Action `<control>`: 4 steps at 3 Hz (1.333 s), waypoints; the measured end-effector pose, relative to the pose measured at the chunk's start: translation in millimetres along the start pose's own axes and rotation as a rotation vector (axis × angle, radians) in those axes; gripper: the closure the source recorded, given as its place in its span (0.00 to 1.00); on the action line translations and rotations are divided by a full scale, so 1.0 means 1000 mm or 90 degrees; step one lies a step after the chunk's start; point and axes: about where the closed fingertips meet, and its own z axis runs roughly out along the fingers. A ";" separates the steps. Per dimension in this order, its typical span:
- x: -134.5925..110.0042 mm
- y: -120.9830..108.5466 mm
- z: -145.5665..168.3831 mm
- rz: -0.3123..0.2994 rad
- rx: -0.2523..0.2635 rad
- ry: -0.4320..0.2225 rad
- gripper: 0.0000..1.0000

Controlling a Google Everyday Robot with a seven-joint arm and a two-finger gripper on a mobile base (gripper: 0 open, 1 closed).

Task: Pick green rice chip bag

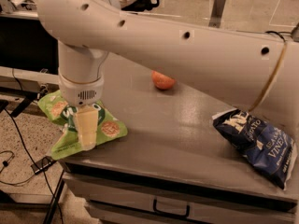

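Observation:
The green rice chip bag [110, 128] lies flat at the front left corner of the grey table [182, 125], partly overhanging the edge. It is light green with tan rice-cake pictures. My gripper [87, 143] hangs straight down from the white wrist [81, 85], right over the bag's dark green centre panel, which it mostly hides. Its cream tip reaches down to the bag's surface near the front edge. My big white arm [187, 45] spans the top of the view.
An orange-red apple [163, 80] sits at the back middle of the table. A dark blue chip bag [257, 141] lies at the right edge. A drawer with a handle [171, 210] is below the tabletop. Cables [14, 157] lie on the floor at left.

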 end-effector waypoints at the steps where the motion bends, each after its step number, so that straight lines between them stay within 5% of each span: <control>1: -0.007 0.002 0.023 -0.003 0.021 0.030 0.41; 3: -0.009 0.001 0.014 -0.003 0.021 0.029 0.87; 4: 0.010 -0.009 -0.010 0.043 0.033 0.003 1.00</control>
